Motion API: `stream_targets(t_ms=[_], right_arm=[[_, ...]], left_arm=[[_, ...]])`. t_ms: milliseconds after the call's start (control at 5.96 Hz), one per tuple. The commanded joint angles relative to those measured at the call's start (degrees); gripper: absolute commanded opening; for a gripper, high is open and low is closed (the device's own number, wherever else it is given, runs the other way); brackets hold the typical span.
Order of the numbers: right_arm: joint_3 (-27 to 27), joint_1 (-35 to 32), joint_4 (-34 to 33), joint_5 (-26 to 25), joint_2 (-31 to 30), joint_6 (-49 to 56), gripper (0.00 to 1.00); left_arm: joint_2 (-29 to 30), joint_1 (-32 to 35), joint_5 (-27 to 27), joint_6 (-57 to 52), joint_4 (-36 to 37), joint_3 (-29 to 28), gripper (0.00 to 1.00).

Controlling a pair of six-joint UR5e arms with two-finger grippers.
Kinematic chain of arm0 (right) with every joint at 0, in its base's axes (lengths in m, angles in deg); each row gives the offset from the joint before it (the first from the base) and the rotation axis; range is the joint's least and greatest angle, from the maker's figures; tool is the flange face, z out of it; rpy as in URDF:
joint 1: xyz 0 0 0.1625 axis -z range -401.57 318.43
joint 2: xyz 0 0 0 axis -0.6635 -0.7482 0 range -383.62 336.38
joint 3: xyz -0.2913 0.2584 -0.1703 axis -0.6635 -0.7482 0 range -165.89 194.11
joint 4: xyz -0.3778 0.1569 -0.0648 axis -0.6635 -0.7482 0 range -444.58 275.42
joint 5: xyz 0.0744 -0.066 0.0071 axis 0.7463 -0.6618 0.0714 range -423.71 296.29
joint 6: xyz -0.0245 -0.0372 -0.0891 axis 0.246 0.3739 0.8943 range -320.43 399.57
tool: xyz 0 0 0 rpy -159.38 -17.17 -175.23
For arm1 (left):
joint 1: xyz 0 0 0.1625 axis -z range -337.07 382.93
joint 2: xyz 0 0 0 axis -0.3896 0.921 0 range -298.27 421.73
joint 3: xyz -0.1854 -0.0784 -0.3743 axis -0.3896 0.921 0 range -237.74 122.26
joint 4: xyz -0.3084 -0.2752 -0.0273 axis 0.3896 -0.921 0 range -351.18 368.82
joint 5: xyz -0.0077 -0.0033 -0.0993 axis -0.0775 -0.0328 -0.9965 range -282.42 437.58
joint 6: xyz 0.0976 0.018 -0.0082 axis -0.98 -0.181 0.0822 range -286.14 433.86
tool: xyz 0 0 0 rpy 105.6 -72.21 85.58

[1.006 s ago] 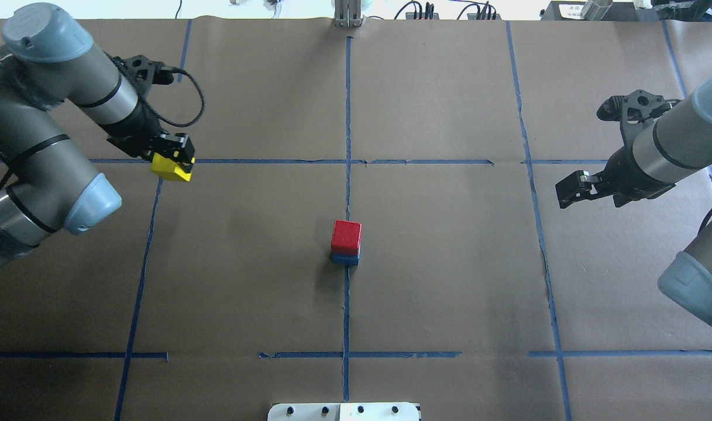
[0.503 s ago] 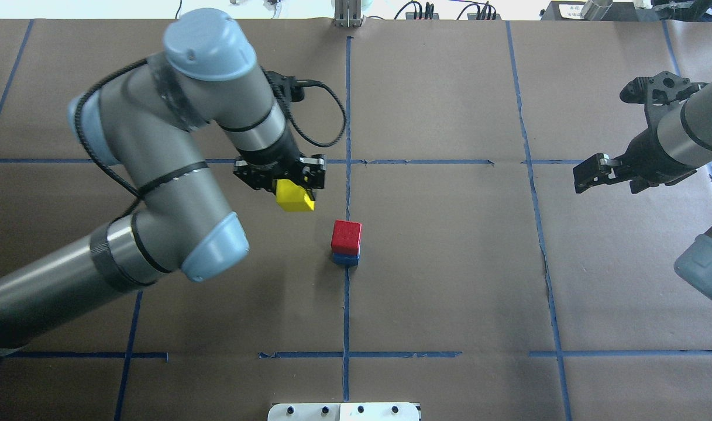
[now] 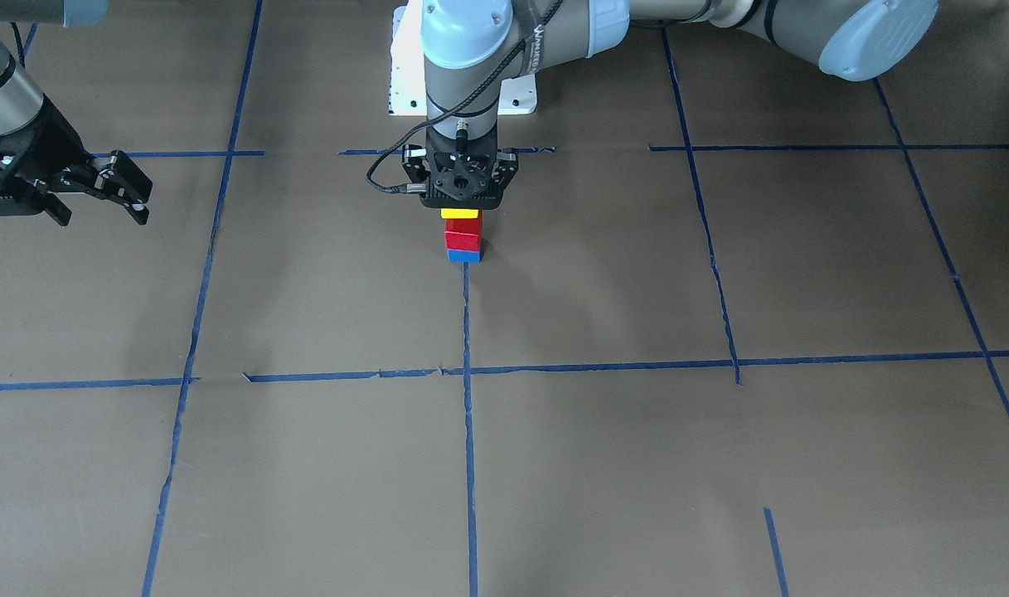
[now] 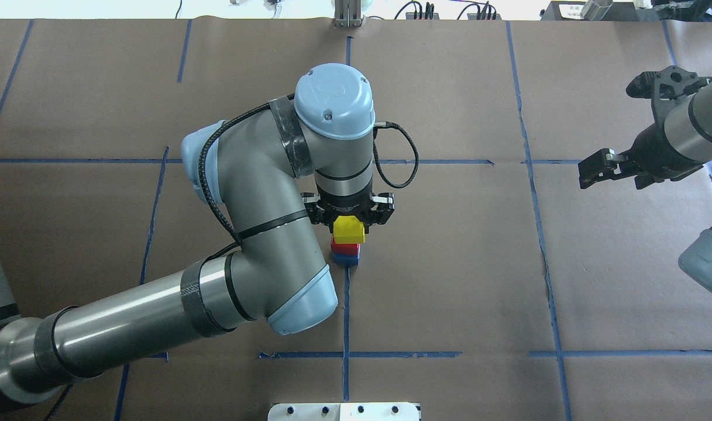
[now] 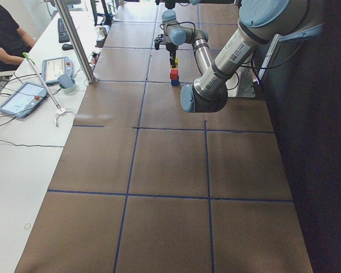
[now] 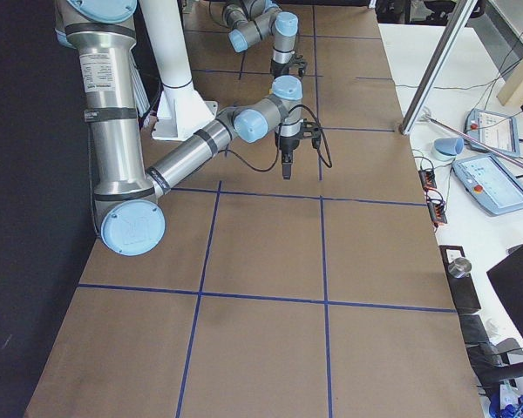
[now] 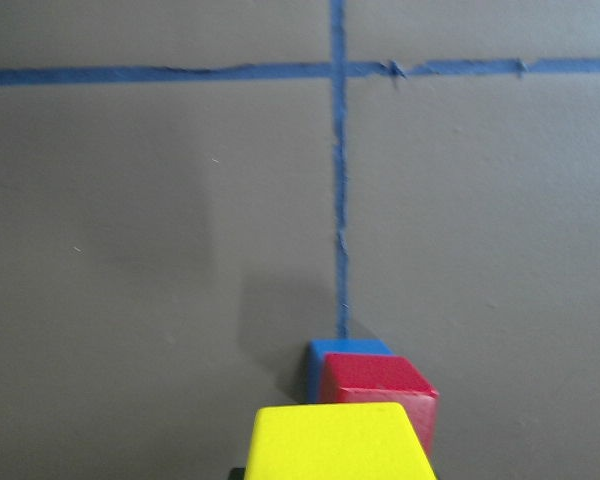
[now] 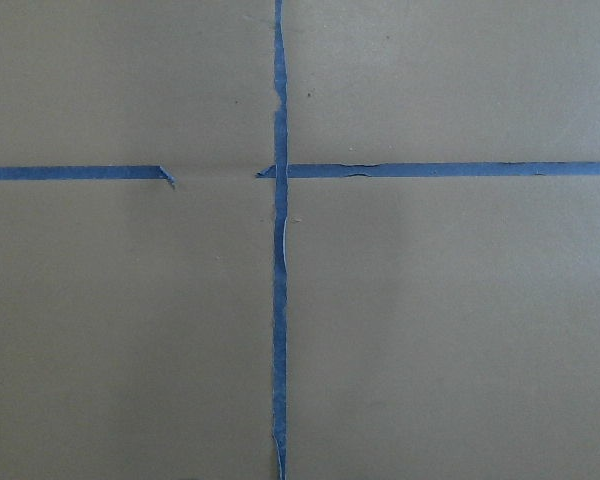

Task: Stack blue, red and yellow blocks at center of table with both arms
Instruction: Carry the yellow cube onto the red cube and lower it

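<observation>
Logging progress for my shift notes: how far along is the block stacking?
Done: the red block sits on the blue block at the center. In hand: the left gripper holds the yellow block right above the red one; contact is unclear. Left: release it and withdraw. The right gripper hangs open, off to the side.

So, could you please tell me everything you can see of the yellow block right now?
The yellow block is a plain, bright yellow cuboid with a matte, solid look, unmarked and held level. The left gripper is shut on it from above, gripping its sides, and holds it directly over the red block, which sits on the blue block. It looks roughly aligned with them. I cannot tell whether it touches the red block.
</observation>
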Motion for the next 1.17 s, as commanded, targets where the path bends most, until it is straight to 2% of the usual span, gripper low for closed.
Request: stream_targets(t_ms=[0,1006], right_arm=[[0.04,-0.02,0.00,0.00,-0.06,0.01,1.00],[-0.49,0.07,-0.09,0.00,0.03,0.01,1.00]], left_arm=[[1.10,-0.18,2.54,-0.13,0.05,-2.45,0.00],[0.85,-0.89,3.34,-0.31,-0.66,-3.35,0.04]])
